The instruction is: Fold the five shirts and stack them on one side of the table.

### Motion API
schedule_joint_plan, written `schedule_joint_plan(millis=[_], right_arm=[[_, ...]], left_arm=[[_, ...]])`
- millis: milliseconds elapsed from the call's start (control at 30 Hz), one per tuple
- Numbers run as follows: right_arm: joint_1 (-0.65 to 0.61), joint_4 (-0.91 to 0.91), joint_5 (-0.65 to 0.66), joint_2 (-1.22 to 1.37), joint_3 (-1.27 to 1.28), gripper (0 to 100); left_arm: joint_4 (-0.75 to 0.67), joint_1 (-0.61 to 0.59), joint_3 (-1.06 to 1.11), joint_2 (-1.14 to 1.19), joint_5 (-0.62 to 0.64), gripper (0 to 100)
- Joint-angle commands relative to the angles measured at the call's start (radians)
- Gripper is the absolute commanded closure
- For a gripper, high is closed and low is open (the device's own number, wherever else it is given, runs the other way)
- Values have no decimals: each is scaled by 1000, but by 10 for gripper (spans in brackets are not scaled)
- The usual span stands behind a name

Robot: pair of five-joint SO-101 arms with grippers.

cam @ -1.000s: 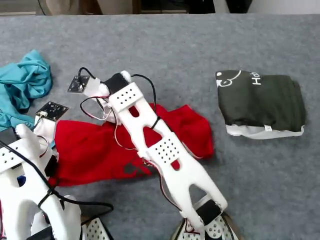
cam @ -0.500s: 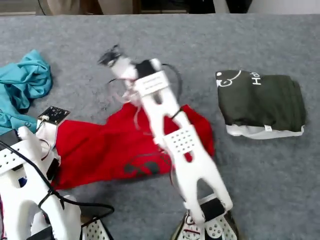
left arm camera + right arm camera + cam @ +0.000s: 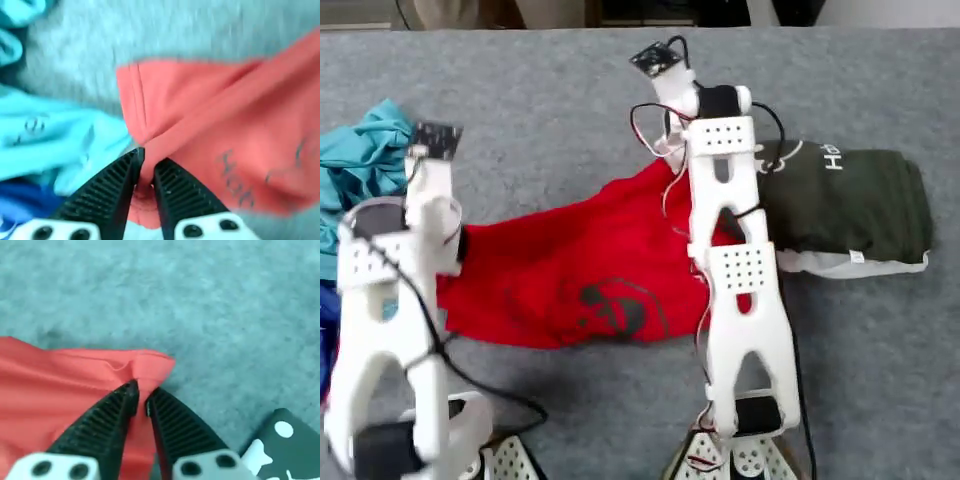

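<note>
"Across the middle of the surface (image 3: 520, 90): item one, what is lying there?"

"Red shirt (image 3: 570, 280), stretching between the two arms. Soft, light and limp, it is probably sagging wherever unsupported, so hems and corners are offering the best hold. Left end effector (image 3: 145, 165) is pinching one edge, jaws nearly closed on cloth. Right end effector (image 3: 141, 390) is nipping the opposite hem likewise."

"Surroundings?"

"Grey felt-like covering, likely dragging at fabric. Folded dark shirt (image 3: 845, 205) is sitting just beside the right arm. Teal shirt (image 3: 360, 165) is bunching beside the left."
</note>
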Motion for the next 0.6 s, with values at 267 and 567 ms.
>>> schedule_joint_plan(millis=[267, 567], right_arm=[[19, -250, -258, 159, -44, 997], [38, -241, -270, 173, -73, 997]], left_arm=[[55, 34, -945, 946, 219, 981], [361, 35, -1794, 1412, 216, 909]])
